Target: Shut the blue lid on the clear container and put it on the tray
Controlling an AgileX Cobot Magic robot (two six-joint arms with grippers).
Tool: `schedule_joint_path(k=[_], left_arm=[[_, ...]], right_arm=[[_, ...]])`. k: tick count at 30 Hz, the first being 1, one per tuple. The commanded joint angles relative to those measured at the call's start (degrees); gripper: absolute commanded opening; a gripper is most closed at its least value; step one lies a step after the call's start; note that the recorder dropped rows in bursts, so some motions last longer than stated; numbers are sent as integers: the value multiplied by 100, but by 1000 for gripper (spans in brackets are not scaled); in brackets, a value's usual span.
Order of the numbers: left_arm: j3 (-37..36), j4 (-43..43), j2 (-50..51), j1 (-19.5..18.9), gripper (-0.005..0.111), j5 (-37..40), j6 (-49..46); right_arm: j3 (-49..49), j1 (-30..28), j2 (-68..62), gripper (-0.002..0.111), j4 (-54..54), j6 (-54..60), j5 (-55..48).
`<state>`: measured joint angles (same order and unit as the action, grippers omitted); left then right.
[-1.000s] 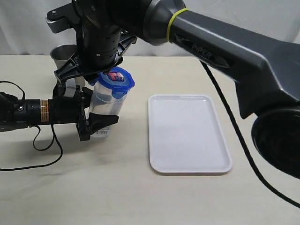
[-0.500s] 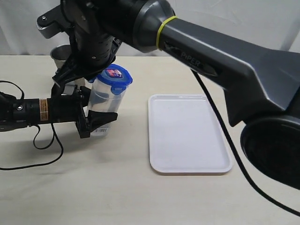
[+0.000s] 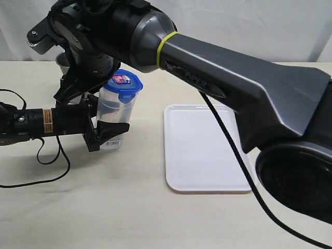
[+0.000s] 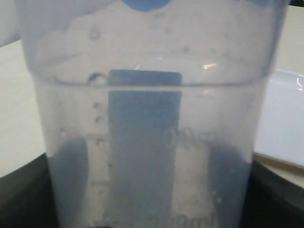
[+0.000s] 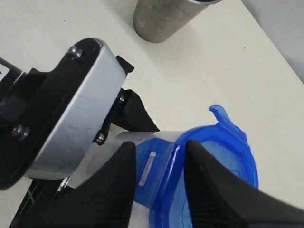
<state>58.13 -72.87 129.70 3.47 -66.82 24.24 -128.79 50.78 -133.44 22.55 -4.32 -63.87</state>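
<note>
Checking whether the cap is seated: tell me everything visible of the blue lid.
The blue lid is roundish blue plastic, with a red-and-blue sticker on top and snap flaps at its rim. It sits atop the clear container, which the left gripper clamps. The jaws of the right gripper straddle one flap; whether any flap is latched is unclear.

Container is held tilted by left gripper, left of tray, apart from it. Lid sits on top of container. Cup behind container.
</note>
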Motion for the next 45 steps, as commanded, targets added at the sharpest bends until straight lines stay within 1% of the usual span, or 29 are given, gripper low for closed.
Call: schedule_joint_path(k=[1, 6, 10, 15, 19, 21, 22, 23, 24, 25, 26, 27, 28, 29, 30, 31, 33, 36, 39, 41, 45], left_arm=[[-3, -160, -61, 47, 0, -315, -159], [-3, -160, -61, 47, 0, -315, -159], [-3, -160, -61, 47, 0, -315, -159], [-3, -160, -61, 47, 0, -315, -159], [-3, -160, -61, 47, 0, -315, -270], [-3, -160, -61, 47, 0, -315, -474], [-3, -160, -61, 47, 0, -315, -720], [-3, -160, -61, 47, 0, -315, -863], [-3, -160, -61, 47, 0, -315, -1235], [-3, -160, -61, 47, 0, -315, -1390], [-3, -160, -61, 47, 0, -315, -1695], [-3, -160, -61, 47, 0, -315, -1879], [-3, -160, -61, 47, 0, -315, -2360], [-3, -160, -61, 61, 0, -315, -2723], [-3, -177, -61, 61, 0, -315, -3390], [-3, -199, -84, 68, 0, -315, -3851], [-3, -199, -169, 122, 0, -315, -4210], [-3, -199, -302, 166, 0, -315, -4260], [-3, -242, -299, 166, 0, -315, -4238], [-3, -242, -299, 166, 0, -315, -4238], [-3, -245, -299, 166, 0, -315, -4205]], right_arm=[[251, -71, -498, 32, -236, 103, -609], [477, -71, -567, 32, -236, 216, -609], [695, -71, -567, 31, -24, 216, -609], [696, -71, -554, 31, -94, 338, -609], [685, -71, -239, 31, -133, 432, -609], [685, -71, 36, 32, -373, 655, -609], [685, -71, 372, 32, -852, 1084, -609], [685, -71, 540, 32, -1037, 1232, -609], [685, -71, 853, 34, -1207, 1545, -609], [685, -71, 968, 37, -1207, 1628, -609], [685, -81, 1248, 47, -1096, 1786, -609], [685, -81, 1384, 51, -1095, 1979, -609], [685, -91, 1602, 54, -1280, 2764, -609], [721, -101, 1715, 54, -1465, 3222, -609], [855, -156, 1921, 54, -1966, 4175, -609], [964, -270, 2063, 54, -2328, 4806, -609], [1074, -495, 2103, 54, -2483, 5165, -609], [1538, -964, 2090, 52, -2315, 5336, -609], [2089, -1415, 2090, 42, -2423, 5588, -585], [2292, -1497, 2090, 42, -2640, 5817, -270], [2461, -1462, 2090, 42, -2789, 6201, -20]])
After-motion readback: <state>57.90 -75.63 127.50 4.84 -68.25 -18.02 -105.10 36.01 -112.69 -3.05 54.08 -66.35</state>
